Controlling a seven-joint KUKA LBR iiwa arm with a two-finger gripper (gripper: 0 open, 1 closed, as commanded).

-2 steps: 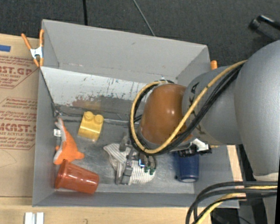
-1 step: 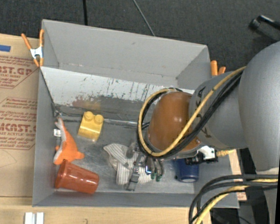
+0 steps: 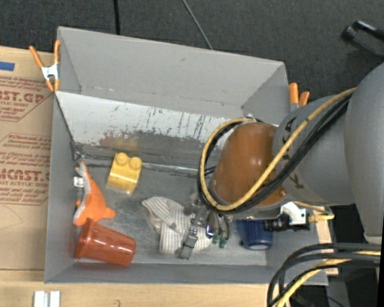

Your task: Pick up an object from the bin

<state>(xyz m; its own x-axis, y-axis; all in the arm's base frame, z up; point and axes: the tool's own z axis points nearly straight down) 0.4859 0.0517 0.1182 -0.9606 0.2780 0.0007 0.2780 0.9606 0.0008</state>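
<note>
Camera view from above: my gripper (image 3: 196,242) hangs low over the right edge of a crumpled white cloth (image 3: 162,214) on the floor of the bin (image 3: 172,71) — spread or pinching, I cannot tell. A blue thing (image 3: 257,235) lies just beside it, under my wrist. Well apart at the left — a yellow block (image 3: 125,172) and a red cup (image 3: 104,246) on its side.

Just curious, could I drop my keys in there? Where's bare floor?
Barest is the floor between the yellow plastic toy block and the robot arm, behind the white striped cloth. A smaller gap separates that cloth from the tipped orange plastic cup. Crowded: the left side, with cup and orange cone-shaped piece, and the right, under the arm.
</note>
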